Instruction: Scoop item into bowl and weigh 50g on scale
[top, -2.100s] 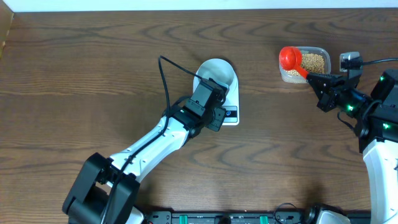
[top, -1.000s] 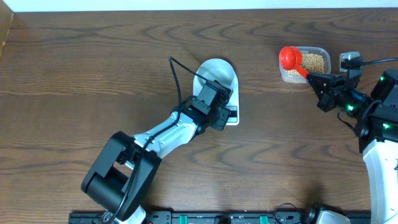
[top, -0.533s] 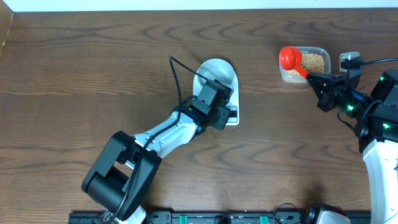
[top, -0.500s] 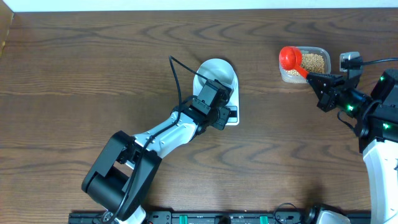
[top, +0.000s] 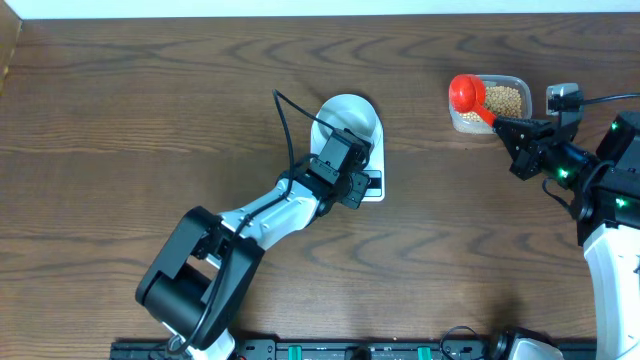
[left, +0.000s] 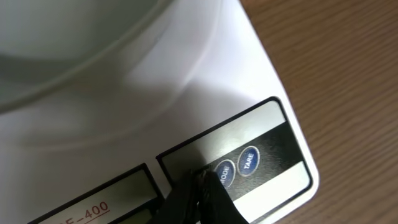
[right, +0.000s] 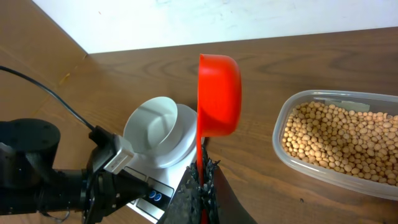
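Beans (right: 336, 140) all lie in the clear tub (right: 281, 134), ahead of the right gripper's (right: 202, 180) jaws and off to their right. None shows in the bowl or the scoop, so I judge that the weighing has not begun.

The wooden table (top: 150, 100) carries everything. The scale (left: 249, 93) lies directly under the left gripper (left: 200, 183). The bowl (left: 74, 37) stands empty on its platform, just beyond those jaws, probably so that its weight can be cancelled before any beans go in. The tub sits well apart from the scale, within the right arm's reach. The red scoop (right: 219, 93) stands out ahead of the right jaws, by the tub's near end. It looks ready to dip once the scale is set.

The left jaws are closed with nothing between them and serve as a single poking tip. That tip rests on the scale's front panel at the edge of the MODE button (left: 224, 173), with the TARE button (left: 247, 160) just past it. I cannot tell whether it is pressing down.

The right jaws are clamped tight on the scoop's thin handle, low down, and touch nothing else.
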